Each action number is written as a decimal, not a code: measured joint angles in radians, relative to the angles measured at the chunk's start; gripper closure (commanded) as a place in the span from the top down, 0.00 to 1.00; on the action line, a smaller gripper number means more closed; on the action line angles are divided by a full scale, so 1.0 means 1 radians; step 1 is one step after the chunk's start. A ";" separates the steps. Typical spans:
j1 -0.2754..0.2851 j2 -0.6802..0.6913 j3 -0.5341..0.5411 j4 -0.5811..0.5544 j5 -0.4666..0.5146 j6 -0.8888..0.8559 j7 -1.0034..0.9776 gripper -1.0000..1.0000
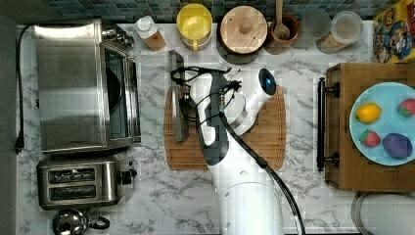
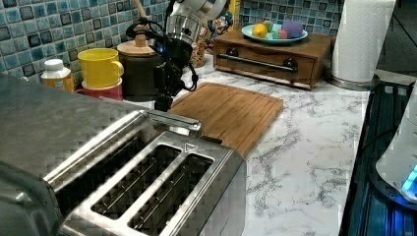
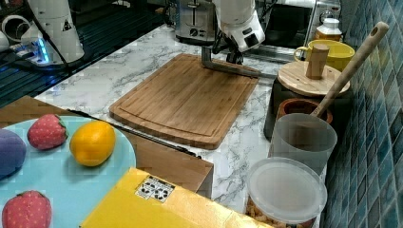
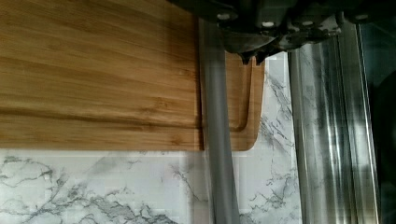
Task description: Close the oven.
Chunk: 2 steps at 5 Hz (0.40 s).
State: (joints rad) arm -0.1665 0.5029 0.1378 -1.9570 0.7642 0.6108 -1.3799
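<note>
White marble countertop with grey veining [image 1: 303,196] spreads across the whole scene. Along its back edge runs a wall of small blue-green mosaic tiles [image 2: 29,29], glossy and catching soft highlights. At the top view's left edge, a black power cord [image 1: 19,98] trails down a dark grey strip [image 1: 7,147] beside the countertop. Light is even and bright, with pale reflections on the stone.

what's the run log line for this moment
oven | door open flat | handle over cutting board | pincer above handle
</note>
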 measured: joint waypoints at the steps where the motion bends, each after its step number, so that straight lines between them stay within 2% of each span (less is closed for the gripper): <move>1: -0.010 0.020 0.000 0.033 -0.005 -0.055 0.015 0.00; 2: -0.017 0.025 0.000 0.045 -0.004 -0.079 0.015 0.00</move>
State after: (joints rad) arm -0.1836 0.5283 0.1377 -1.9121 0.7598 0.5322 -1.3652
